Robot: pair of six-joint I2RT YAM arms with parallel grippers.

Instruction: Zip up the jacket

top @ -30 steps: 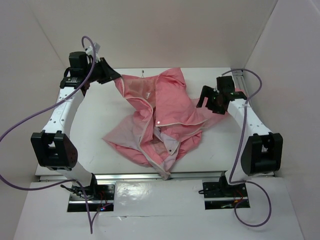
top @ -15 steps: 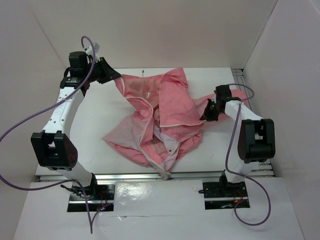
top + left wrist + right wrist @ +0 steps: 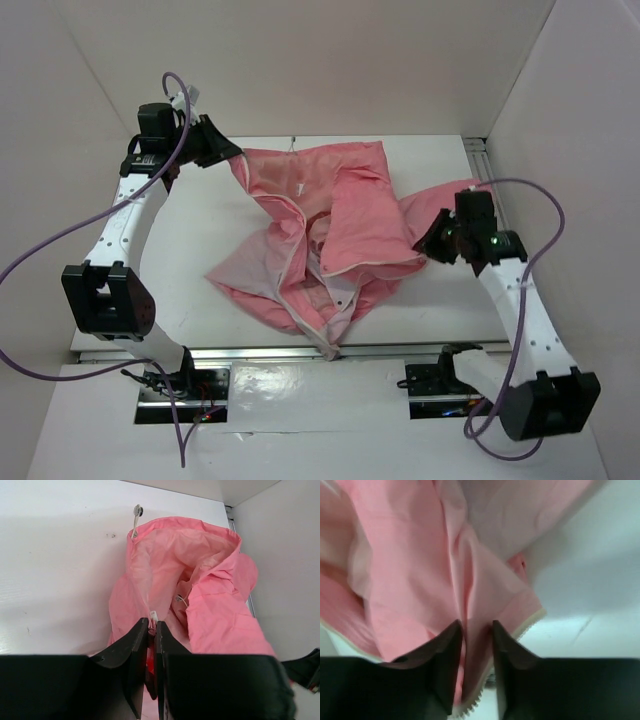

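Observation:
The salmon-pink jacket lies crumpled across the middle of the white table, its light zipper edge running down the front. My left gripper is at the jacket's far left corner, shut on a pinch of pink fabric. My right gripper is at the jacket's right side. Its jaws stand a little apart around a fold of pink fabric, and the toothed zipper edge hangs between them. A small pale pull tab lies at the jacket's far edge.
White walls close in the table on the left, back and right. A metal rail runs along the near edge and another sits at the far right corner. Purple cables loop beside both arms.
My right gripper closed on the jacket's right side and pulled it rightward and nearer, spreading that flap out flat. The left gripper and its hold have not moved.

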